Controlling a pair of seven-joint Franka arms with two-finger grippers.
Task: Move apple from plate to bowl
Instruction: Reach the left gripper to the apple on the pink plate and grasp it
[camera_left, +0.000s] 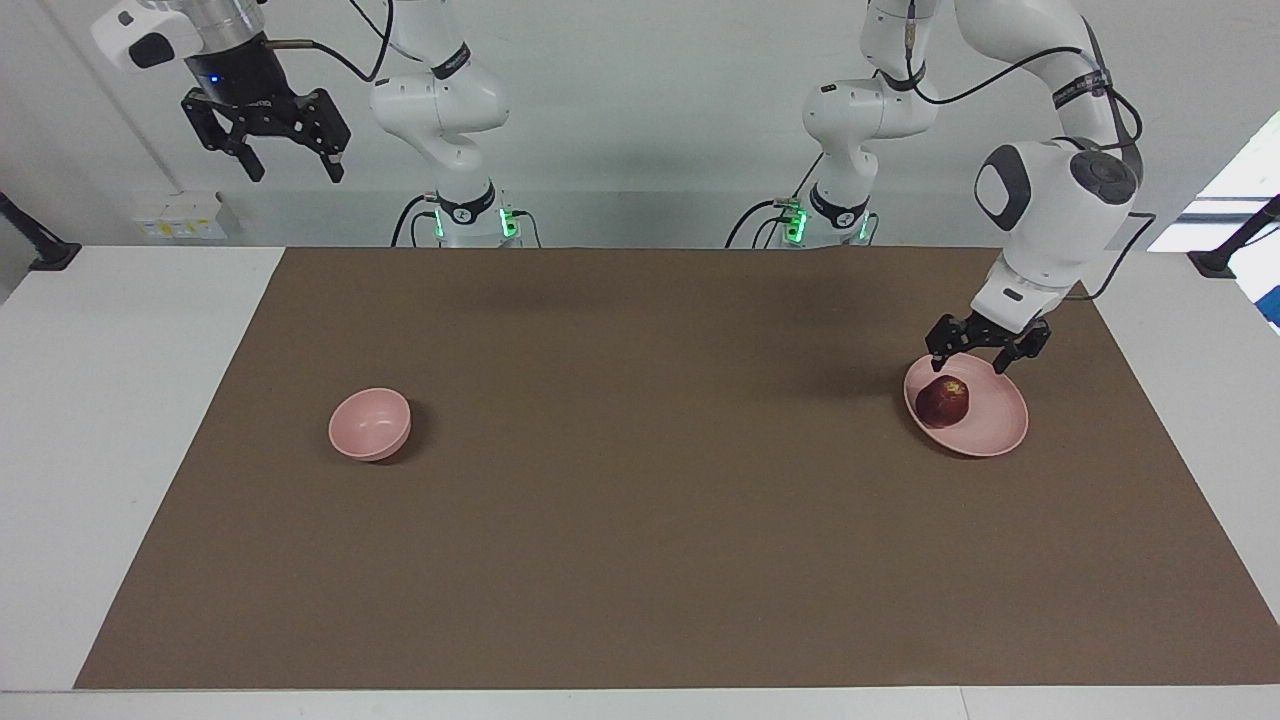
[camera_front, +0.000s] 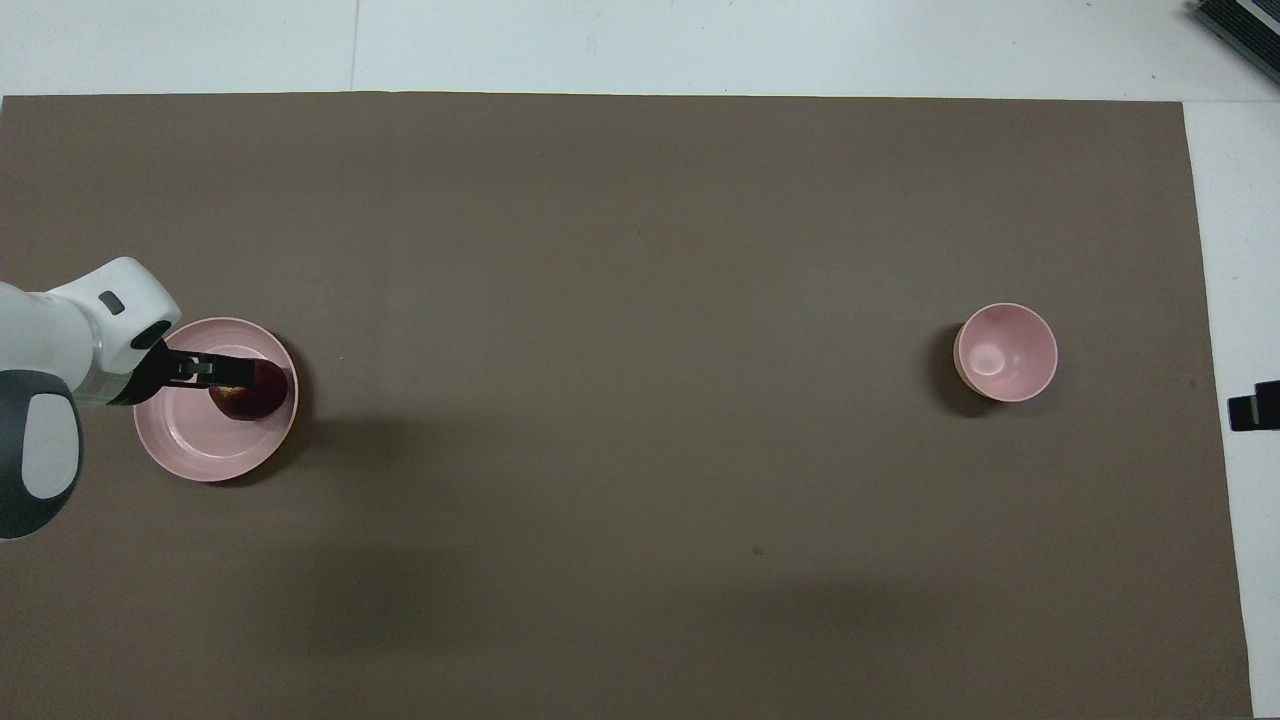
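Note:
The dark red apple (camera_left: 943, 401) (camera_front: 258, 396) lies on the pale pink plate (camera_left: 992, 430) (camera_front: 190, 440) at the left arm's end of the brown mat. My left gripper (camera_left: 968, 368) (camera_front: 228, 368) hangs open just above the apple and the plate's rim, not touching the fruit. The small deep pink bowl (camera_left: 370, 424) (camera_front: 1005, 352) stands empty toward the right arm's end. My right gripper (camera_left: 291, 166) is open, held high in the air near the robots, off the mat's edge; only a tip of it (camera_front: 1254, 411) shows in the overhead view.
A brown mat (camera_left: 640, 520) covers most of the white table (camera_left: 120, 400). The two arm bases (camera_left: 465, 215) stand at the robots' edge of the table. A dark device (camera_front: 1240, 25) sits at the corner farthest from the robots, at the right arm's end.

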